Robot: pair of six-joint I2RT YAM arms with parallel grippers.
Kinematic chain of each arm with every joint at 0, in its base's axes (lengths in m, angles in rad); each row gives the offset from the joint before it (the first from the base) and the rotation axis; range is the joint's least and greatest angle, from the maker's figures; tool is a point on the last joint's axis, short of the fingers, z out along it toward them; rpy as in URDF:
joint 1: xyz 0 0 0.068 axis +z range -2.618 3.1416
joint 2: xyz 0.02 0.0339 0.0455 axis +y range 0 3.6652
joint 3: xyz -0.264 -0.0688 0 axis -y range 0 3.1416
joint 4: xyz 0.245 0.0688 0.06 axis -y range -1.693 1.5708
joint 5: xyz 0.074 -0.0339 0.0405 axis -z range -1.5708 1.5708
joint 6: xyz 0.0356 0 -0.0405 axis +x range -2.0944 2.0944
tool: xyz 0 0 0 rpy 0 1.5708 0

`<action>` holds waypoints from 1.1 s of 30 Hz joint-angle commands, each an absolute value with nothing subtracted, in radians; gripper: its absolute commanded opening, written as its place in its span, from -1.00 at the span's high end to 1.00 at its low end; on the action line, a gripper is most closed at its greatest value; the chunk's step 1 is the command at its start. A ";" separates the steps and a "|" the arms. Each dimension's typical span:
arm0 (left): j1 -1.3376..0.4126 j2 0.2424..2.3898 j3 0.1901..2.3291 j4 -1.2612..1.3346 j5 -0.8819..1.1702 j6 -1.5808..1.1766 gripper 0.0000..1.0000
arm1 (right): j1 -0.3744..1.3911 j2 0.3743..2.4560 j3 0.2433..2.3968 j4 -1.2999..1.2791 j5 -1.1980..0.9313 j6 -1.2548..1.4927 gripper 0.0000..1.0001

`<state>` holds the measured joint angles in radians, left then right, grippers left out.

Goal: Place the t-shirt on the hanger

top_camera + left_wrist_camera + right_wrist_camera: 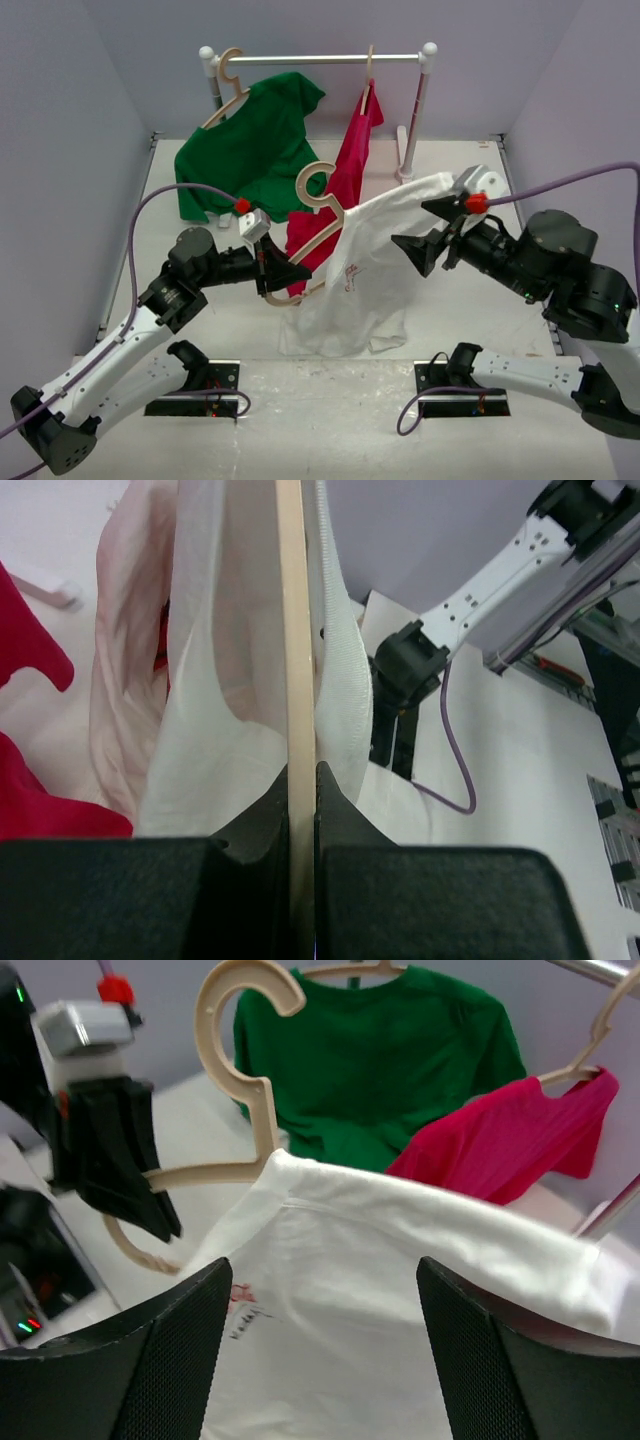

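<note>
Two other shirts crowd the space behind the work: a green t-shirt point(250, 140) and a red t-shirt point(352, 165) hang from the rack rail point(320, 58), the red one falling just beyond the left gripper's point(285, 272) fingertips and behind the hanger point(260, 1110). That gripper is pressed together on the hanger's sloping upper arm, pinching bare wood, with white cloth draped on both sides of the arm above its fingers. The right gripper point(428, 228) stands spread wide; the white t-shirt's point(365, 275) shoulder lies between and just ahead of its fingers, not clamped. Bare table point(480, 320) lies below the right gripper, and the rack post point(418, 100) stands beyond it. The hanger's hook points up and away toward the rail; its long axis runs from the left gripper across toward the right gripper. The white t-shirt sits over the hanger, its hem hanging down to the table below both grippers.
</note>
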<state>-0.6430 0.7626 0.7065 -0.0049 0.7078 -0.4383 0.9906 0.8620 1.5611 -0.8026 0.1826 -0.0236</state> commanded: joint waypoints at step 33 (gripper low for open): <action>-0.646 0.615 0.967 -0.228 0.263 -0.199 -1.00 | 0.902 1.041 1.538 -1.004 -0.364 -0.613 1.00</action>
